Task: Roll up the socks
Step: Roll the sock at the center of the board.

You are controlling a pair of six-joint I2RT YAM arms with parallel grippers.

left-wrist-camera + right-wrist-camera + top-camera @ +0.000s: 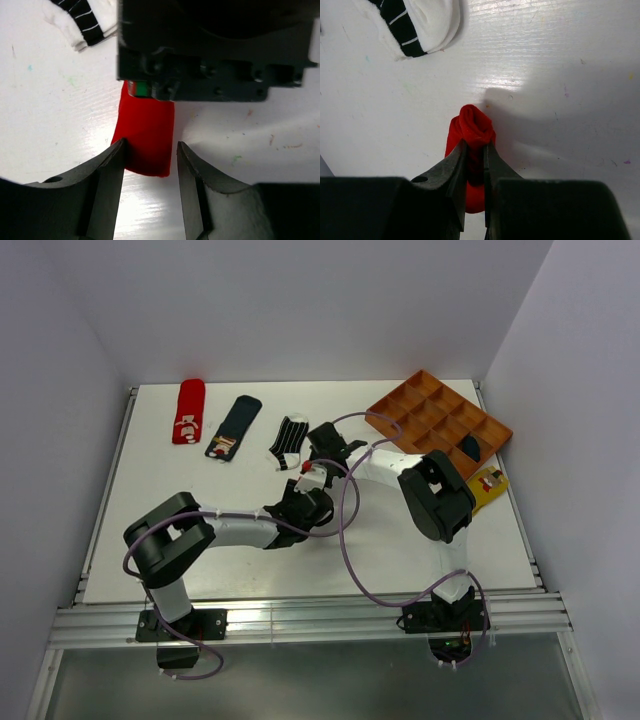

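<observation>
Left of the orange-brown divided plastic tray [430, 405], mid-table, both arms meet over one red fabric sock [306, 468]. The top view shows it only as a red speck between them.

Right wrist cam fills that in: right gripper [475, 146] clamped on the sock, with a bunched, rolled end sticking out past the fingertips.

Left wrist cam: left gripper [151, 147] has its jaws apart, straddling the sock's flat end, which lies on the white table [60, 125]. The right gripper's black body covers the other end.

The top view gives the rest:
- second red sock with white marks [188, 412], furthest left of the tray
- navy sock with a patch [233, 428], next in
- black-and-white striped sock [289, 443], nearest the arms
- plain navy sock [470, 447], in a tray compartment
- mustard yellow sock [487, 486], just beside the tray's near edge

Left arm reaches low across the table toward the tray. Right arm is folded, elbow raised, wrist pointing away from the tray.
</observation>
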